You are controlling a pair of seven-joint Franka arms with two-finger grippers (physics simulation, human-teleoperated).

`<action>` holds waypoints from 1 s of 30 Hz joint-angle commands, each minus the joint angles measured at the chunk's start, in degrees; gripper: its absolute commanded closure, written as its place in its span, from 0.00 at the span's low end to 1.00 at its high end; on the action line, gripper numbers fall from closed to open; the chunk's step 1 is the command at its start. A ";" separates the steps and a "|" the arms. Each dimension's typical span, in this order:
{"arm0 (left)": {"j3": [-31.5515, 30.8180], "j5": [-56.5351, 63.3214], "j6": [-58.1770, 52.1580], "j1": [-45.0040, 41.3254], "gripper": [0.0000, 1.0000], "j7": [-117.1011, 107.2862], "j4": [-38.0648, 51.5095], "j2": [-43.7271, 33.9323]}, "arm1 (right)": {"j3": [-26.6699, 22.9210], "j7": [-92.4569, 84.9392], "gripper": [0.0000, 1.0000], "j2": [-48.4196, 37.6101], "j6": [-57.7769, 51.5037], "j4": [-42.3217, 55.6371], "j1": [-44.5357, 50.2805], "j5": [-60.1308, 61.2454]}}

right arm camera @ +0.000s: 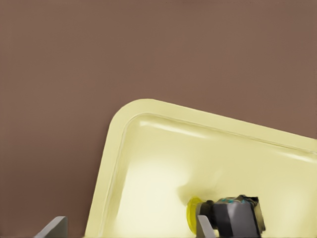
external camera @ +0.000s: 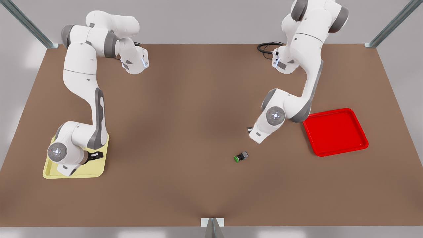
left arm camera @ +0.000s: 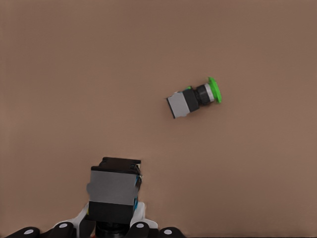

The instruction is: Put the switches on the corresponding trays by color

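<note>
Right hand (external camera: 94, 156), over yellow tray (external camera: 96, 168): open and empty, yellow switch (right arm camera: 225, 217) in tray. Left hand (left arm camera: 113, 225), near green-capped switch (external camera: 240, 156): grips a grey-bodied switch (left arm camera: 114, 191), cap hidden.

- No readable text, labels, brands or nos. anywhere in the front view or either wrist view.
</note>
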 commanded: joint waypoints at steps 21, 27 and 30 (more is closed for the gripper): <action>0.00 7.70 6.55 35.02 0.46 40.22 -19.17 -9.31 | 11.09 0.83 0.00 -30.17 -16.17 -0.65 4.88 -11.42; 0.00 7.70 6.46 35.20 0.00 39.87 -18.99 -9.57 | 11.09 0.83 0.00 -30.00 -16.26 -0.65 4.88 -11.42; -2.02 7.18 2.95 34.93 0.00 39.08 -16.98 -12.12 | 11.27 0.75 0.00 -30.79 -16.44 -0.65 3.91 -11.59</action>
